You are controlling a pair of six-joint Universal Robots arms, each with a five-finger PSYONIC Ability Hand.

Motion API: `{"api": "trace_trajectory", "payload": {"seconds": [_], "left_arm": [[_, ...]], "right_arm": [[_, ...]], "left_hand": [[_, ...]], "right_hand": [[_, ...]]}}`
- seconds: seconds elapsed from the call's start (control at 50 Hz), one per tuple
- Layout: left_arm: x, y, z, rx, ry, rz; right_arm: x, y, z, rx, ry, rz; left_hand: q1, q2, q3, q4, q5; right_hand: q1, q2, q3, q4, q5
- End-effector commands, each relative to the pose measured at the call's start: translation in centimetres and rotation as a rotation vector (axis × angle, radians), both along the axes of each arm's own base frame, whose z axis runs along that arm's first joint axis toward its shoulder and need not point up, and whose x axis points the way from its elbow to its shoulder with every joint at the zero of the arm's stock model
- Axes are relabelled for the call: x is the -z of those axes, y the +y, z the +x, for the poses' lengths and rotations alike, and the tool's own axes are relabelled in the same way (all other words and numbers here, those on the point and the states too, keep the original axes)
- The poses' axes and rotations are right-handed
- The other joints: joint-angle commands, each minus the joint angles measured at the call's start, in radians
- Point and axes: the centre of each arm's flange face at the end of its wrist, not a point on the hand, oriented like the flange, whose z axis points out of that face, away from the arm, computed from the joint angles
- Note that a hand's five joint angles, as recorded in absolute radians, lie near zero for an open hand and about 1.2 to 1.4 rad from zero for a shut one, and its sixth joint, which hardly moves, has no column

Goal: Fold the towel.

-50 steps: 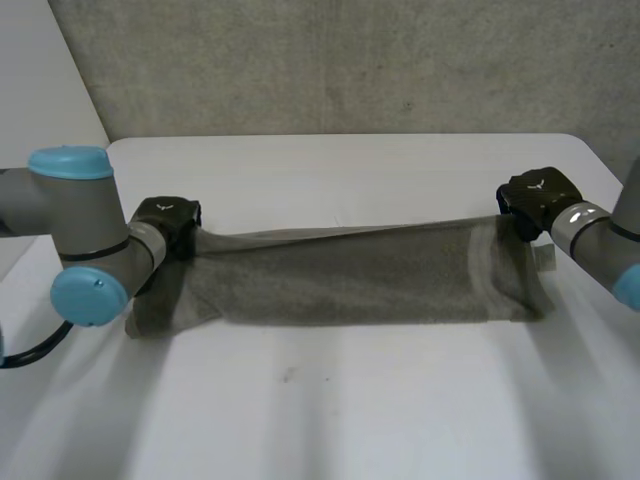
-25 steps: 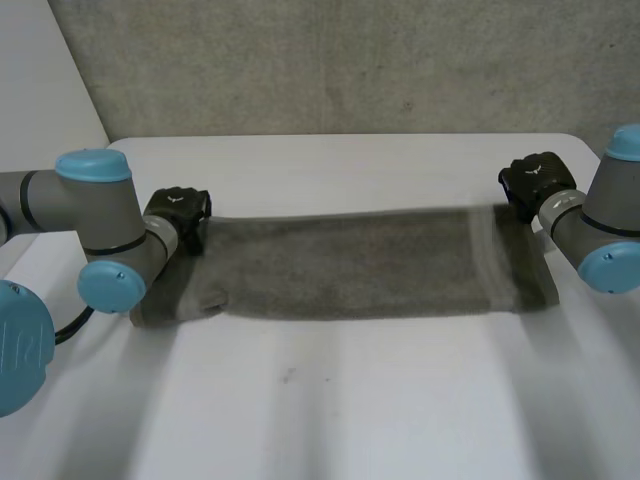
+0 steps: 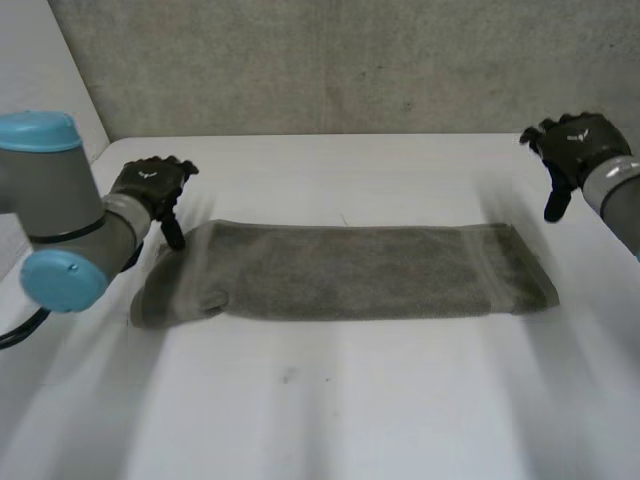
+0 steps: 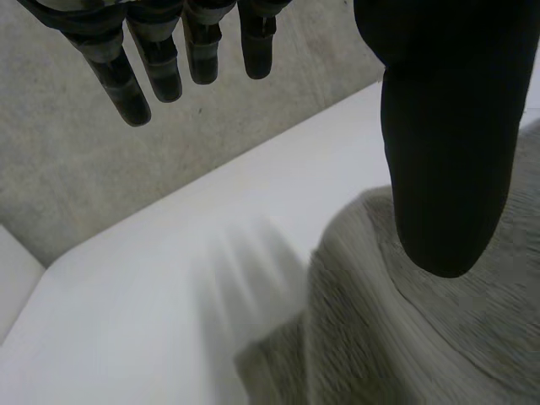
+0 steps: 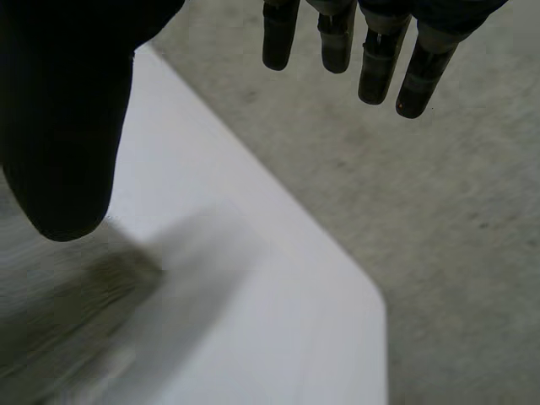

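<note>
Towel [image 3: 345,272] lies as a long strip on the table [image 3: 330,400]. L hand [image 3: 148,185] at its 9 o'clock end, R hand [image 3: 572,140] approx 2 o'clock, both w/ fingers spread, holding nothing. I think the 9 o'clock end's bunched, so my next fold could go crooked.

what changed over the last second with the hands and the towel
The left hand and right hand let go of the towel at its far corners, opened and pulled away. Its raised far edge dropped flat. Its near edge stayed put on the table.
</note>
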Motion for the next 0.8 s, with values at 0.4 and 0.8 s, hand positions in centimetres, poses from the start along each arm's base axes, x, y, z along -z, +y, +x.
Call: {"api": "trace_trajectory", "payload": {"seconds": [0.4, 0.8], "left_arm": [[3.1, 2.4, 2.5, -0.046, -0.018, 0.083], [3.4, 2.8, 2.6, -0.049, -0.008, 0.104]], "right_arm": [[9.9, 4.8, -4.7, -0.097, -0.086, 0.286], [11.3, 3.6, -6.1, -0.060, -0.088, 0.292]], "left_hand": [[0.009, 0.015, 0.012, 0.012, -0.023], [0.009, 0.015, 0.012, 0.012, -0.023]], "right_hand": [[0.443, 0.455, 0.456, 0.450, 0.431], [1.186, 1.198, 1.199, 1.193, 1.174]]}}
